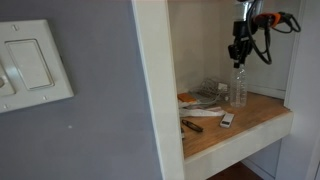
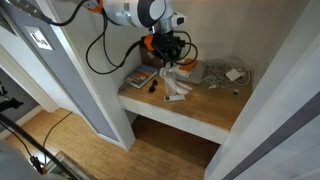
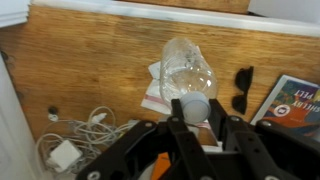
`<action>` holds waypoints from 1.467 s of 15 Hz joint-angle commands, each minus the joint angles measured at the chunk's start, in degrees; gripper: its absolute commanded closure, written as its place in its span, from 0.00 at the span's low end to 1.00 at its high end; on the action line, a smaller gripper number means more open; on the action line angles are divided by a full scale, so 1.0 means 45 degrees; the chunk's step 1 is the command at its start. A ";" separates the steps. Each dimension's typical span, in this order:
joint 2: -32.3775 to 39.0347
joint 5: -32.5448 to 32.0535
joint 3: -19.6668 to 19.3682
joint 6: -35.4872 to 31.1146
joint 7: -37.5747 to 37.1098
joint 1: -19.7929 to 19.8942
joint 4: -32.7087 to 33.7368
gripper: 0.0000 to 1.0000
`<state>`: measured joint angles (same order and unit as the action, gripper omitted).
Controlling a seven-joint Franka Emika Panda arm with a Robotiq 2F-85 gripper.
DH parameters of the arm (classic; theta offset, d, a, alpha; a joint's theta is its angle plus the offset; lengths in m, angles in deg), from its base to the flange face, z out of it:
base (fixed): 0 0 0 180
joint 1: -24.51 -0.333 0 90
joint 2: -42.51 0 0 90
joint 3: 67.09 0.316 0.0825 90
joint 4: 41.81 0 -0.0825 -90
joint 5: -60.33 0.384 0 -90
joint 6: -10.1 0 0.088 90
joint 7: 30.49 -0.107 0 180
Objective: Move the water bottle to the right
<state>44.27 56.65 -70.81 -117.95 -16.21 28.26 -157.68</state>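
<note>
A: Where's the bottle?
B: Water bottle (image 1: 238, 88) is held upright above the wooden shelf (image 1: 262, 108) in the alcove, toward the back. In the wrist view its base is over bare wood.
A: Gripper?
B: Gripper (image 1: 238, 55) is directly above, down at the neck. In the wrist view the fingers (image 3: 180, 125) sit close on either side of the white cap (image 3: 193, 106). Pinching, not just flanking.
A: Around it?
B: Dark sunglasses (image 3: 243, 88) are below it to one side, with a book (image 3: 296, 103) beyond them. On the opposite side there's a white charger (image 3: 66, 153) with a tangled cable (image 3: 88, 125). Light switch (image 1: 30, 65) is on the wall, well apart.
</note>
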 commanded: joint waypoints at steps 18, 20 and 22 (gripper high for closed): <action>0.2051 -0.0624 -0.1461 -0.1028 -0.5562 0.1255 0.2775 0.92; 0.2861 -0.0668 -0.1838 -0.1157 -0.6491 0.1426 0.3606 0.92; 0.3655 -0.0663 -0.2210 -0.1040 -0.7492 0.1540 0.4444 0.92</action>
<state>54.71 53.43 -79.01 -123.26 -43.72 34.46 -144.89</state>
